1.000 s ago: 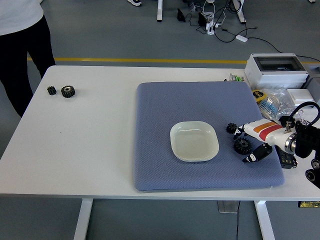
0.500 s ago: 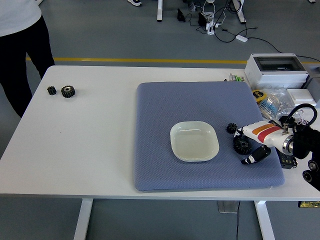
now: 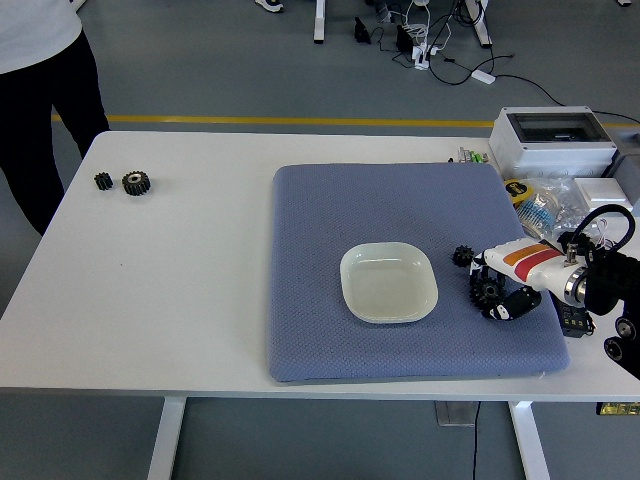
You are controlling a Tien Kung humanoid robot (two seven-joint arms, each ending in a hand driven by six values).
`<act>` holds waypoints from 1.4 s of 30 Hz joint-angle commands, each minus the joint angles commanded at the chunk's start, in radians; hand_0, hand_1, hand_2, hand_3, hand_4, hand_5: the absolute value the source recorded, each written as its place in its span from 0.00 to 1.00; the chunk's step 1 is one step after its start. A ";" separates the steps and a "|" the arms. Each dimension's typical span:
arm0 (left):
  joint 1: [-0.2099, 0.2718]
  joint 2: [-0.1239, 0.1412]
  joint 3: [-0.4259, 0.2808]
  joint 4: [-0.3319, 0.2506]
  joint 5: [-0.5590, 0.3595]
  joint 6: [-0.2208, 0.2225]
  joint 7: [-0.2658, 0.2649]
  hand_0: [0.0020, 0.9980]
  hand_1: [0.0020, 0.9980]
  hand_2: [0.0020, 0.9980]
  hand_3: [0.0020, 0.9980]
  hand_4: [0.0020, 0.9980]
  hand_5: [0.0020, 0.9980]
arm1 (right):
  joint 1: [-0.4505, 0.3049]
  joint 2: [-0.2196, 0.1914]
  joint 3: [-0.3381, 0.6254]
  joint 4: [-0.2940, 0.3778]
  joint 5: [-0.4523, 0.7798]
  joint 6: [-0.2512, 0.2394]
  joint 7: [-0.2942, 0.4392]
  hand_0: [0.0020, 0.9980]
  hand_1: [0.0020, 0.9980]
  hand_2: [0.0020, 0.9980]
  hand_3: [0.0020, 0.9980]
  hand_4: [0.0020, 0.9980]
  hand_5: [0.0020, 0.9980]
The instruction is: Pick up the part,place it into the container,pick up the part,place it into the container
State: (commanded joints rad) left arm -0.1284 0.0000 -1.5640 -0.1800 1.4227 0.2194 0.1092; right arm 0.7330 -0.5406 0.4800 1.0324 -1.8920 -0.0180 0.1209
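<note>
Blue-grey mat (image 3: 390, 230): a textured pad lying on the white counter (image 3: 180, 270), covering its right half up to the near edge.
Dish (image 3: 389, 283): a pale, shallow, rounded-square container, sitting on the mat a little left of the mat's middle, with nothing in it.
Large gear (image 3: 486, 291): a black toothed part just right of the dish, between the fingers of the right robot hand.
Small gear (image 3: 463, 255): a black toothed part on the mat, just up and left of the large gear, apart from the dish rim.
Right robot hand (image 3: 503, 292): white with an orange and red stripe, reaching in from the right edge; its fingers are curled around the large gear, thumb on the near side, and they look closed on it. Whether the gear is lifted off the mat cannot be told.
Far gears (image 3: 124, 181): two more black gears, one small and one larger, side by side near the counter's far left corner.
Grey box (image 3: 553, 140): at the far right of the counter, with bagged items just in front of it.
Person (image 3: 45, 70): standing at the far left corner, dark trousers and a white top.
</note>
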 joint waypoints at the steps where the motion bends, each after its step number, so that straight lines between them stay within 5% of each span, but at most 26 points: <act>1: -0.001 0.000 0.000 0.000 -0.001 0.000 0.000 0.68 0.67 0.69 0.57 0.67 0.62 | 0.001 0.001 -0.001 -0.004 0.002 -0.001 0.000 0.31 0.41 0.48 0.49 0.65 0.13; 14: -0.006 0.000 -0.004 0.000 -0.004 0.000 -0.002 0.69 0.67 0.68 0.57 0.67 0.62 | 0.003 -0.018 0.042 0.051 0.013 -0.007 0.001 0.22 0.38 0.45 0.49 0.67 0.12; 27: -0.005 0.000 -0.012 0.000 0.001 0.000 -0.002 0.68 0.67 0.68 0.57 0.67 0.61 | 0.052 -0.023 0.062 0.217 -0.019 -0.019 -0.008 0.22 0.39 0.45 0.49 0.67 0.13; 33: -0.006 0.000 -0.012 0.000 -0.002 0.000 -0.002 0.68 0.67 0.68 0.57 0.67 0.61 | 0.101 0.012 0.027 0.234 -0.021 -0.015 -0.017 0.22 0.39 0.45 0.49 0.68 0.13; 42: -0.006 0.000 -0.001 0.000 -0.011 0.002 -0.001 0.68 0.67 0.68 0.57 0.67 0.61 | 0.207 0.128 -0.130 0.168 0.003 0.010 -0.035 0.22 0.39 0.45 0.50 0.68 0.13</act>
State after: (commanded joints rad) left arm -0.1342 0.0000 -1.5652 -0.1800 1.4113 0.2209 0.1078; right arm 0.9398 -0.4130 0.3504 1.2001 -1.8885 -0.0078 0.0858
